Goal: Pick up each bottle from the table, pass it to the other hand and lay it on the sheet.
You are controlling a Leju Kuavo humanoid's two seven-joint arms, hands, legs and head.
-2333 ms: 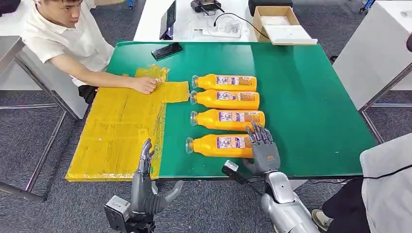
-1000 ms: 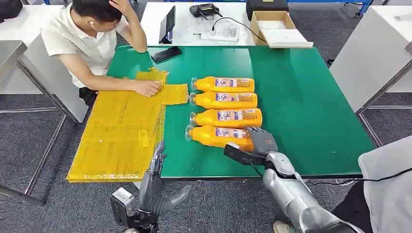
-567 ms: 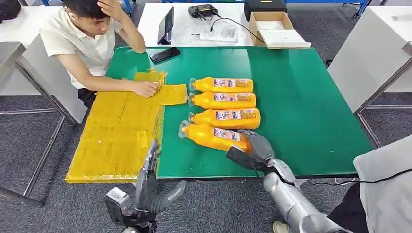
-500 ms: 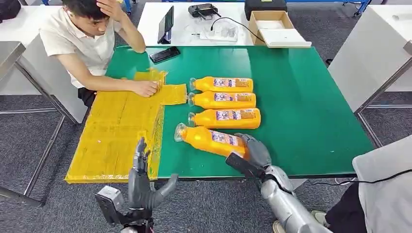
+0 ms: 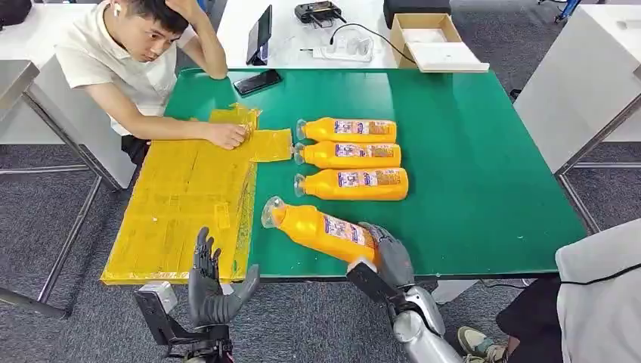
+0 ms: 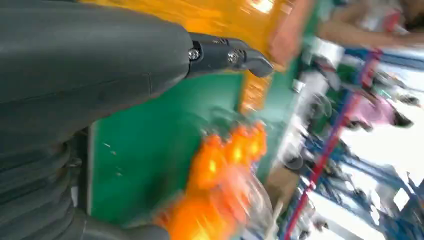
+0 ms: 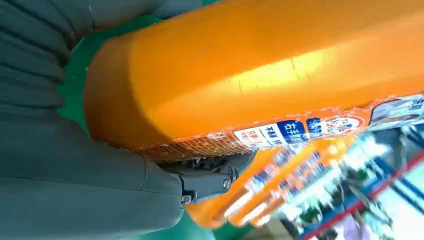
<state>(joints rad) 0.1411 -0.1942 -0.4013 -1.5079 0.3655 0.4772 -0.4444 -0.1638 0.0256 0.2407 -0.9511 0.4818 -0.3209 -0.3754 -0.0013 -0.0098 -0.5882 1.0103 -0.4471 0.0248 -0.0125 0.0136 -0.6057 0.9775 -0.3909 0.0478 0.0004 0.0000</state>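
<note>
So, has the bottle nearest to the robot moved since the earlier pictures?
Yes. The right hand holds the nearest bottle, which has swung out of the row, away from the three other bottles, its cap toward the yellow sheet.

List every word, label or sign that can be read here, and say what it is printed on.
Label of the held bottle, right wrist view: Chinese print and a round red warning sign, too blurred to quote.
Labels of the three bottles on the table, head view: too small to read.
Phone: no text visible.
Yellow sheet: no text visible.
</note>
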